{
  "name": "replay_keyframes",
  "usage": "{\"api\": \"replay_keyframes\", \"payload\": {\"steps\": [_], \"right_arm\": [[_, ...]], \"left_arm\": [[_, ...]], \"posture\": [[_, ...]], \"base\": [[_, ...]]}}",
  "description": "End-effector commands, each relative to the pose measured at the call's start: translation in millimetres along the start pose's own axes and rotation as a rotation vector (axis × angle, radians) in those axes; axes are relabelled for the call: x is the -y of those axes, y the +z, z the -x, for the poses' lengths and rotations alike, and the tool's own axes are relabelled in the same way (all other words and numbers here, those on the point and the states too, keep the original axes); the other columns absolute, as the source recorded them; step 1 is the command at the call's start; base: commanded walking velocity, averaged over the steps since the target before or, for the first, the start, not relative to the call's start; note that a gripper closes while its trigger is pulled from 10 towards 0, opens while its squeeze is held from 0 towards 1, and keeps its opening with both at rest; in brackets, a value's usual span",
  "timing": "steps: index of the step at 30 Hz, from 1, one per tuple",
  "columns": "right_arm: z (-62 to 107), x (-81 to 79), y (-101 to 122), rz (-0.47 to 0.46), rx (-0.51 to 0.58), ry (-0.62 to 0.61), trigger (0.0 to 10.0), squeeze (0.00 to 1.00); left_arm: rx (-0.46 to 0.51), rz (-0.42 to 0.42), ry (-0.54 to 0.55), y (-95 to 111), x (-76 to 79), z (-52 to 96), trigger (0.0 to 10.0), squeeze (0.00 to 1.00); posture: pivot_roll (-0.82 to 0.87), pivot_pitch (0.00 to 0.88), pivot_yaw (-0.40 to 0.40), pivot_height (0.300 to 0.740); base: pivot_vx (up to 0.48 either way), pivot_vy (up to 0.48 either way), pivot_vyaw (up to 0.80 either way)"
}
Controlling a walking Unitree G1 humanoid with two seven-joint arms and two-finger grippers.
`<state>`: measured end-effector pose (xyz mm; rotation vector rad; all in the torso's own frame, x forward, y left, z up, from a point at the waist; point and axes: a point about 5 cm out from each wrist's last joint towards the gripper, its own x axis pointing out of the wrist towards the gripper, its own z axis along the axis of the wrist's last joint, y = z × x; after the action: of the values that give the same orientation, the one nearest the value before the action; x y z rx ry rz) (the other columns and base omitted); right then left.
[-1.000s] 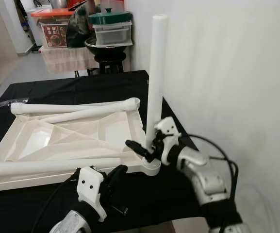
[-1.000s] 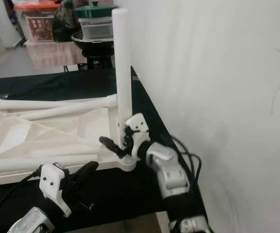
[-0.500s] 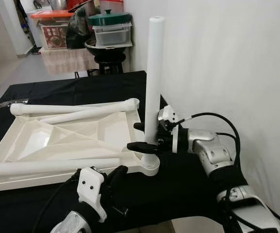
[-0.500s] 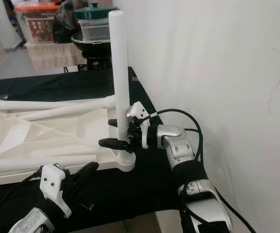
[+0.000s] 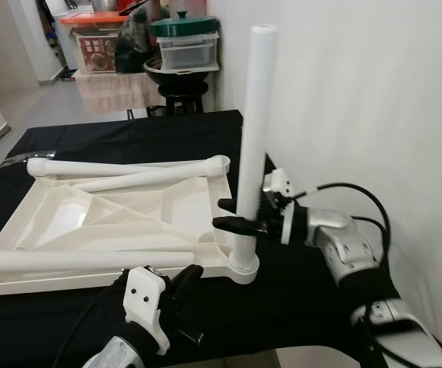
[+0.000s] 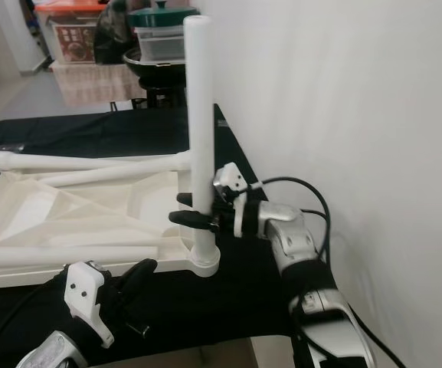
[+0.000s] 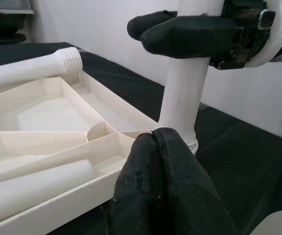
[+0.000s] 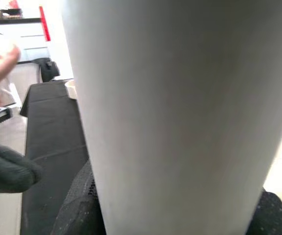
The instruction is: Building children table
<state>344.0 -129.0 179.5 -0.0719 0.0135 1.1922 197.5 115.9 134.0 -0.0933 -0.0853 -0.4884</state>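
At frame centre, an upright white leg (image 5: 250, 138) seated in the near corner socket of the upturned tabletop (image 5: 113, 218) on the black counter (image 5: 297, 291) is clenched by the right claw (image 5: 236, 214), best kept plumb while twisted home; the left claw (image 5: 181, 282) rests pinched shut, bottom centre.

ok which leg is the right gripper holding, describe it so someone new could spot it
On the black table lies an upturned white tabletop, open side up. At its near corner by the wall, one white leg stands upright in its socket, with the right gripper shut around it low down. The other legs lie flat across the tabletop; this is the only upright one.
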Motion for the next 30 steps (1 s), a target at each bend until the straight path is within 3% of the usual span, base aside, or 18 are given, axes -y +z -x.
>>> {"api": "replay_keyframes", "payload": {"steps": [1, 2, 3, 4, 5, 7, 11, 14, 15, 16, 17, 20, 21, 24, 26, 28, 29, 30], "right_arm": [[-0.2, -2.5, -10, -0.039, -0.022, -0.103, 0.0, 0.0], [-4.2, -0.4, -19, -0.044, -0.043, -0.379, 0.0, 0.0], [1.9, 3.5, -30, -0.113, -0.062, -0.801, 0.0, 0.0], [-7.4, -25.3, -48, -0.159, -0.106, -0.86, 0.0, 0.0], [-7.4, -25.3, -48, -0.159, -0.106, -0.86, 0.0, 0.0], [-19.4, -61.9, -58, -0.214, -0.121, -0.795, 0.0, 0.0], [-20.3, -31.3, -44, -0.104, -0.126, -0.756, 0.0, 0.0], [-23.2, -31.5, -47, -0.111, -0.135, -0.752, 0.0, 0.0], [-28.4, -35.1, -48, -0.102, -0.175, -0.771, 9.4, 0.0], [-28.4, -35.1, -48, -0.102, -0.175, -0.771, 9.4, 0.0], [-32.8, -40.2, -46, -0.112, -0.166, -0.761, 10.0, 0.57], [-35.5, -45.2, -42, -0.105, -0.156, -0.76, 10.0, 0.57], [-37.3, -45.3, -37, -0.099, -0.137, -0.736, 10.0, 1.0], [-47.8, -43.2, -29, -0.099, -0.059, -0.465, 10.0, 1.0], [-47.9, -41.9, -28, -0.09, -0.056, -0.41, 10.0, 1.0], [-45.8, -38.4, -24, -0.051, -0.052, -0.304, 10.0, 0.7], [-43.2, -33.7, -20, -0.03, -0.052, -0.252, 10.0, 0.0], [-41.1, -30.4, -18, -0.017, -0.053, -0.22, 10.0, 0.0]], "left_arm": [[-0.019, 0.002, 0.004, -2, -0.9, 3.2, 10.0, 0.0], [-0.02, 0.001, 0.004, -2, -1.7, 4.4, 10.0, 0.0], [-0.021, -0.001, 0.005, -1, -2.5, 5.0, 10.0, 0.0], [-0.021, -0.002, 0.006, -1, -3.3, 4.9, 10.0, 0.0], [-0.021, -0.002, 0.006, -1, -3.3, 4.9, 10.0, 0.0], [-0.02, -0.002, 0.007, 0, -3.9, 4.4, 10.0, 0.0], [-0.031, -0.007, 0.002, -2, -5.1, 4.0, 10.0, 0.0], [-0.03, -0.005, 0.004, -2, -5.2, 4.1, 10.0, 0.0], [-0.025, -0.012, 0.029, -1, -6.2, 4.8, 10.0, 0.0], [-0.025, -0.012, 0.029, -1, -6.2, 4.8, 10.0, 0.0], [-0.024, -0.012, 0.036, -1, -6.8, 4.7, 10.0, 0.0], [-0.024, -0.01, 0.039, -1, -7.2, 4.4, 10.0, 0.0], [-0.025, -0.009, 0.037, -1, -7.2, 4.3, 10.0, 0.0], [-0.027, -0.002, 0.029, -2, -6.6, 2.0, 10.0, 0.0], [-0.028, 0.0, 0.027, -3, -6.3, 1.6, 10.0, 0.0], [-0.028, 0.001, 0.024, -3, -6.0, 1.2, 10.0, 0.0], [-0.028, 0.002, 0.025, -3, -5.7, 0.6, 10.0, 0.0], [-0.027, 0.002, 0.025, -3, -5.4, 0.3, 10.0, 0.0]], "posture": [[0.06, 0.0, -0.016, 0.74], [0.05, 0.0, -0.02, 0.74], [0.04, 0.0, -0.016, 0.74], [0.06, 0.012, -0.006, 0.74], [0.06, 0.012, -0.006, 0.74], [0.06, 0.012, -0.006, 0.74], [0.06, 0.002, -0.005, 0.74], [0.05, 0.001, 0.0, 0.74], [0.05, 0.005, -0.005, 0.74], [0.05, 0.005, -0.005, 0.74], [0.06, 0.004, -0.006, 0.74], [0.06, 0.004, -0.006, 0.74], [0.05, 0.004, -0.006, 0.74], [0.05, 0.0, -0.004, 0.74], [0.05, 0.0, -0.004, 0.74], [0.05, 0.0, -0.006, 0.74], [0.05, 0.0, -0.011, 0.74], [0.05, 0.0, -0.011, 0.74]], "base": [[0.0, 0.0, 0.0], [0.0, 0.0, 0.0], [0.0, 0.0, 0.0], [0.0, 0.0, 0.0], [0.0, 0.0, 0.0], [0.0, 0.0, 0.0], [0.0, 0.0, 0.0], [0.0, 0.0, 0.0], [0.0, 0.0, 0.0], [0.0, 0.0, 0.0], [0.0, 0.0, 0.0], [0.0, 0.0, 0.0], [0.0, 0.0, 0.0], [0.0, 0.0, 0.0], [0.0, 0.0, 0.0], [0.0, 0.0, 0.0], [0.0, 0.0, 0.0], [0.0, 0.0, 0.0]]}}
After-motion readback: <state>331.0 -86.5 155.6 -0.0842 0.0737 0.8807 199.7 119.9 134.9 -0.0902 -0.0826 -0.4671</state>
